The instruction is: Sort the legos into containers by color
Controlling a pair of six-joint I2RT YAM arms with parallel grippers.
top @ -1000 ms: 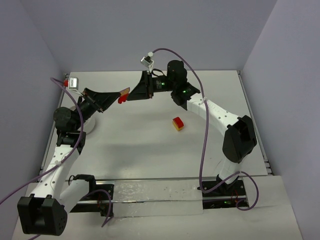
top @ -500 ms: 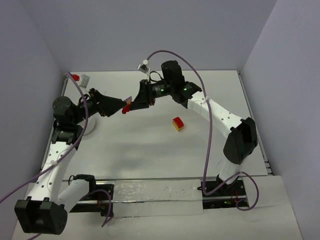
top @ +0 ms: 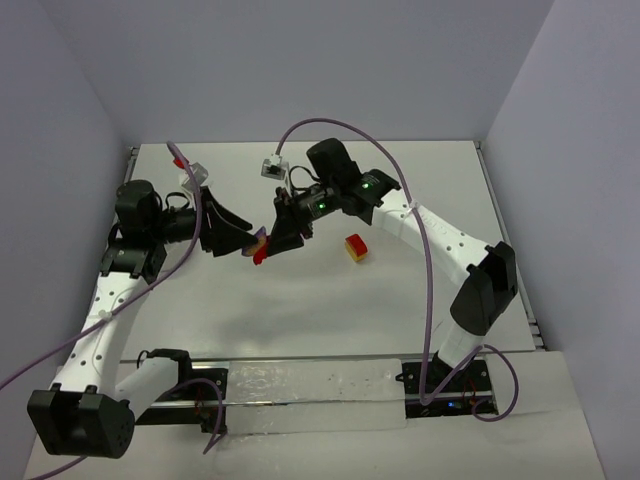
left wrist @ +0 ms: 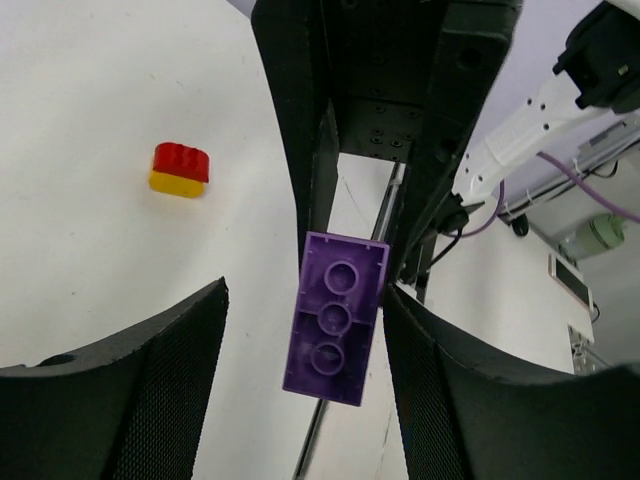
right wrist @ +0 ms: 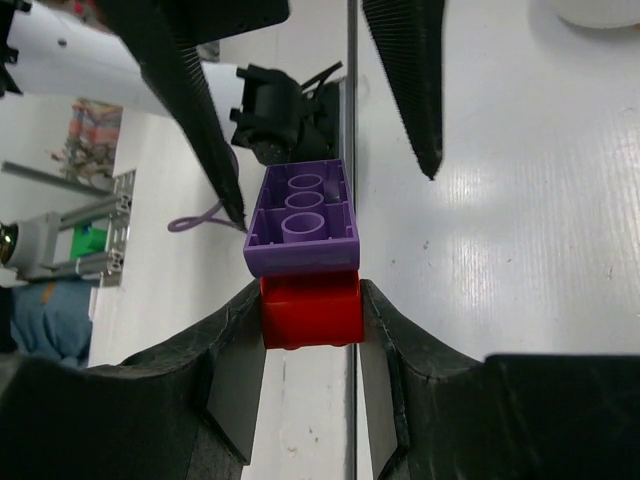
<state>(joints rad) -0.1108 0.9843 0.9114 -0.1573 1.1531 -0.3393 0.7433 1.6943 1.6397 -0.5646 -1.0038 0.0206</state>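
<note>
Looks early: right fingers (top: 272, 240) clamp the red brick (right wrist: 310, 310) with the purple brick (left wrist: 335, 315) stuck on it, mid-air over the bench (top: 300, 310). Left fingers (top: 245, 243) gape wide around the purple brick, not gripping. Red-and-yellow brick (top: 355, 247) lies loose on the bench; only the tub (right wrist: 600, 12) edge shows, contents unseen.

You're working in a robotics lab cell, not a home or a shop: the bare white tabletop (top: 300, 310) is boxed in by plain pale lavender-grey panel walls (top: 300, 60). Two white-and-black jointed robot arms (top: 440, 235) are bolted to a metal rail (top: 310, 380) along the near edge. Loose purple cables (top: 325, 121) loop over them and green status lights glow on their joints. Past the table edge your right wrist camera shows slotted aluminium framing (right wrist: 60, 180) and more trailing cable, the usual clutter of a test rig.
</note>
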